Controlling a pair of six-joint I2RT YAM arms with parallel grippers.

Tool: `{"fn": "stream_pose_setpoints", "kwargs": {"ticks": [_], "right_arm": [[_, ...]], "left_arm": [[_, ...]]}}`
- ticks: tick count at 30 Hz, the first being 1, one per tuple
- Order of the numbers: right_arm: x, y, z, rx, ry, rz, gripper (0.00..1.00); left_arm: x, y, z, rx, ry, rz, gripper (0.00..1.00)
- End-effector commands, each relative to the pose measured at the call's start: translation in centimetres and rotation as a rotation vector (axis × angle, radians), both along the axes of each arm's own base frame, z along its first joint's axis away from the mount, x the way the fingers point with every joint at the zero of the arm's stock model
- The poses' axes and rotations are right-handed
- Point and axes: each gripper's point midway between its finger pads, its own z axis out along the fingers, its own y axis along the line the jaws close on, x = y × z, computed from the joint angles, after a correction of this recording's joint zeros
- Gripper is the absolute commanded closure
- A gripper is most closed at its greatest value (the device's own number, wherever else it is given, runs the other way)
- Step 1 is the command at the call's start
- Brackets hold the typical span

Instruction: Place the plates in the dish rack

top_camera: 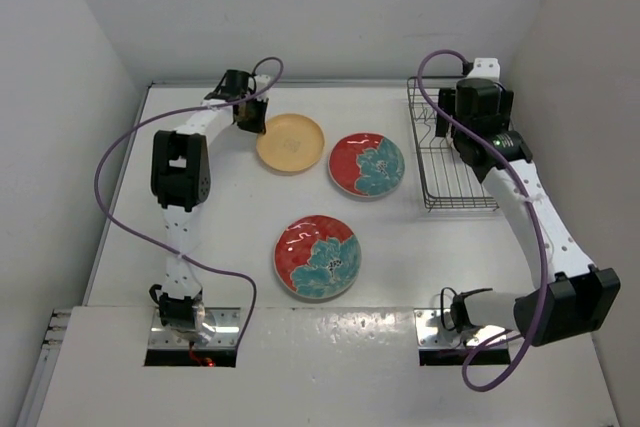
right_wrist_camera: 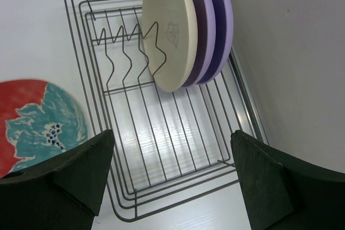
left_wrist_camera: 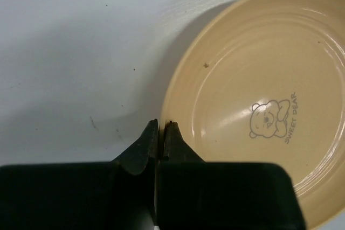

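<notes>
Scene: a white bench (top_camera: 230, 237) seen from above, with two robot arms and a dark wire dish rack (top_camera: 455, 182) at its right side.
In the rack: a cream plate (right_wrist_camera: 167, 30) and two lilac plates (right_wrist_camera: 207, 36) stand on edge between the dividers at the far end.
Flat on the bench: an orange-yellow plate (left_wrist_camera: 259, 95) towards the back, a red floral plate (top_camera: 367, 164) just beside it and near the rack, and a second red floral plate (top_camera: 318, 256) closer to the arm bases.
Left pincer (left_wrist_camera: 161, 133): closed to a hairline gap and holding the orange-yellow plate by its rim.
Right pincer (right_wrist_camera: 172, 133): spread wide and empty, hovering over the rack's near half.
Handling: the plates look rigid, glossy and probably slippery. They are likely breakable if knocked against the wires.
Where to grip: the raised rim, with one finger under the lip and one inside. The rim lies low on the bench, so getting a finger underneath looks hard.
</notes>
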Motion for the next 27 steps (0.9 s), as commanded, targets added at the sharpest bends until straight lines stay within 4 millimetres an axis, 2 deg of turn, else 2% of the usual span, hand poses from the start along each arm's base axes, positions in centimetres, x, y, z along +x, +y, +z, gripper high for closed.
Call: {"fn": "stream_pose_setpoints", "kwargs": {"ticks": [1, 2, 3, 5, 6, 7, 8, 9, 10, 11, 12, 13, 14, 15, 17, 18, 20, 21, 22, 24, 27], "right_arm": [[-0.2, 1.0, 1.4, 0.047, -0.044, 0.025, 0.13], [-0.3, 1.4, 1.5, 0.053, -0.046, 0.037, 0.13], [-0.2, 1.9, 1.4, 0.057, -0.04, 0.055, 0.13], [0.0, 3.6, 1.0, 0.085, -0.013, 0.143, 0.13], [0.0, 4.7, 0.8, 0.096, 0.002, 0.182, 0.13], [0.3, 6.7, -0.4, 0.139, 0.052, 0.273, 0.13], [0.3, 8.3, 0.2, 0.156, 0.054, 0.329, 0.13], [0.2, 9.3, 0.0, 0.172, 0.075, 0.369, 0.13], [0.6, 11.6, -0.7, 0.215, 0.115, 0.46, 0.13], [0.1, 13.8, -0.9, 0.219, 0.136, 0.528, 0.11], [0.5, 15.0, 0.5, 0.238, 0.109, 0.563, 0.06], [0.8, 16.7, -0.5, 0.27, 0.147, 0.609, 0.04], [0.6, 18.2, -0.3, 0.316, 0.144, 0.63, 0.04], [0.8, 20.7, 0.8, 0.377, 0.122, 0.717, 0.03], [1.4, 22.7, 1.2, 0.465, 0.101, 0.746, 0.03], [1.4, 24.2, 1.5, 0.51, 0.093, 0.801, 0.03], [2.2, 25.2, 1.4, 0.564, 0.086, 0.804, 0.03], [2.2, 25.8, 1.9, 0.584, 0.081, 0.83, 0.04], [2.5, 26.2, 1.4, 0.598, 0.096, 0.829, 0.04], [2.5, 27.3, 0.9, 0.642, 0.12, 0.855, 0.07], [1.9, 28.8, 0.0, 0.707, 0.157, 0.892, 0.2]], "left_arm": [[-0.2, 3.2, 0.7, 0.078, -0.004, 0.061, 1.0], [-0.2, 4.6, 1.4, 0.078, -0.006, 0.085, 1.0], [0.0, 5.0, 3.2, 0.066, -0.039, 0.091, 1.0], [-0.2, 5.9, 5.2, 0.058, -0.06, 0.093, 1.0], [-0.4, 5.9, 6.3, 0.064, -0.079, 0.068, 1.0], [-0.4, 5.4, 9.4, 0.047, -0.136, 0.034, 1.0], [-1.0, 5.1, 10.7, 0.053, -0.15, -0.005, 1.0], [-1.3, 4.1, 12.7, 0.044, -0.186, -0.047, 1.0], [-1.9, 3.2, 14.3, 0.012, -0.21, -0.101, 1.0], [-3.0, 2.1, 17.9, -0.001, -0.271, -0.146, 1.0], [-3.9, 0.7, 19.5, -0.003, -0.305, -0.215, 1.0], [-4.8, -0.6, 21.1, -0.028, -0.334, -0.275, 1.0], [-5.9, -1.5, 22.2, -0.037, -0.346, -0.315, 1.0], [-7.2, -2.8, 24.4, -0.04, -0.387, -0.372, 1.0], [-9.3, -4.6, 25.1, -0.105, -0.346, -0.455, 1.0], [-10.2, -5.4, 24.8, -0.125, -0.325, -0.492, 1.0], [-11.7, -6.7, 25.4, -0.178, -0.31, -0.548, 1.0], [-12.5, -7.4, 24.8, -0.189, -0.278, -0.574, 1.0], [-13.2, -7.6, 25.3, -0.205, -0.281, -0.601, 1.0], [-13.9, -8.2, 25.1, -0.217, -0.263, -0.626, 1.0], [-14.4, -8.8, 25.6, -0.226, -0.273, -0.645, 1.0]]}}
